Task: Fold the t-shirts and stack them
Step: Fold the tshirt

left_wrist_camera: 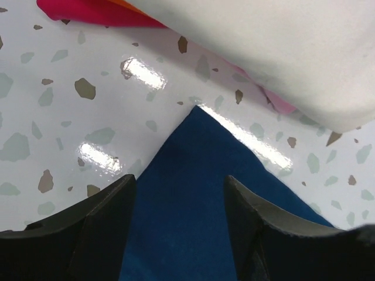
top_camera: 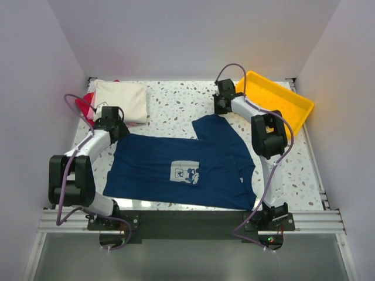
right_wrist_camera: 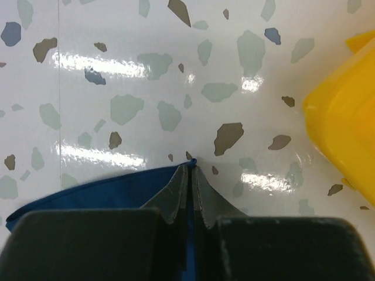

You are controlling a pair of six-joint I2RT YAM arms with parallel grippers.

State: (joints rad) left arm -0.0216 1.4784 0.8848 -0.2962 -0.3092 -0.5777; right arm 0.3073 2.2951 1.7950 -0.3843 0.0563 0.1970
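Observation:
A navy blue t-shirt (top_camera: 176, 167) with a pale square chest print (top_camera: 184, 172) lies spread flat on the speckled table. My left gripper (top_camera: 117, 133) is at its far left corner. In the left wrist view this gripper (left_wrist_camera: 179, 196) is open, its dark fingers (left_wrist_camera: 105, 225) either side of the navy corner (left_wrist_camera: 187, 175). My right gripper (top_camera: 220, 110) is at the shirt's far right corner. In the right wrist view it (right_wrist_camera: 191, 175) is shut on the navy edge (right_wrist_camera: 88, 193). A folded cream t-shirt (top_camera: 121, 99) lies on red and pink ones (top_camera: 88, 104) at the far left.
A yellow plastic tray (top_camera: 275, 102) stands at the far right, close to my right gripper and visible in its wrist view (right_wrist_camera: 345, 117). The folded stack (left_wrist_camera: 281, 47) lies just beyond the left gripper. White walls enclose the table on three sides.

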